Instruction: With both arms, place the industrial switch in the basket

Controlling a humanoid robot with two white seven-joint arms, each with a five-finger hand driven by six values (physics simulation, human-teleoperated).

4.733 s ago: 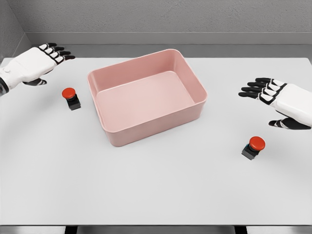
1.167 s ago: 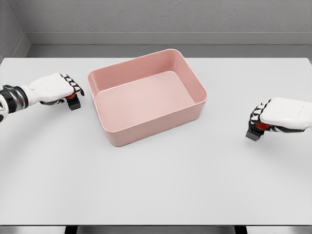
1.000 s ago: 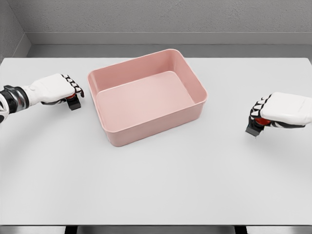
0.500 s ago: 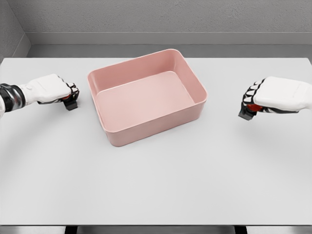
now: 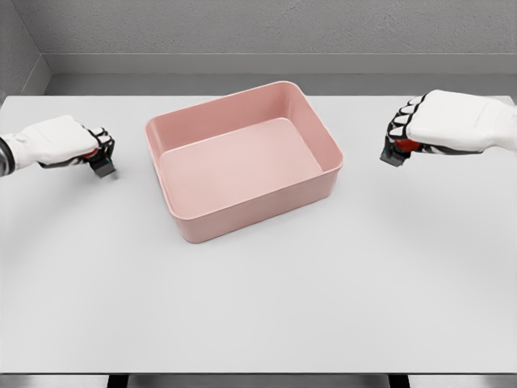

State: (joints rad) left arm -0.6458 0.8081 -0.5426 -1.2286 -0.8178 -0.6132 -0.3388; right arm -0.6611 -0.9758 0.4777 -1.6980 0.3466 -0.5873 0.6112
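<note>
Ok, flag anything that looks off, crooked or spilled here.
Nothing stands out. The pink basket sits empty and flat on the table, turned at a slight angle. The left hand and right hand each grip a switch. Nothing is spilled or damaged.

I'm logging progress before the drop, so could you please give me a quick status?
Left robot hand shut on one red-buttoned black switch; right robot hand shut on the other. Pink rectangular plastic basket empty between them. Path clear.

Bright, even, diffuse light from overhead; only faint soft shadows on the surface [image 5: 266, 307]. Sharp throughout, with no glare or edge distortion.
</note>
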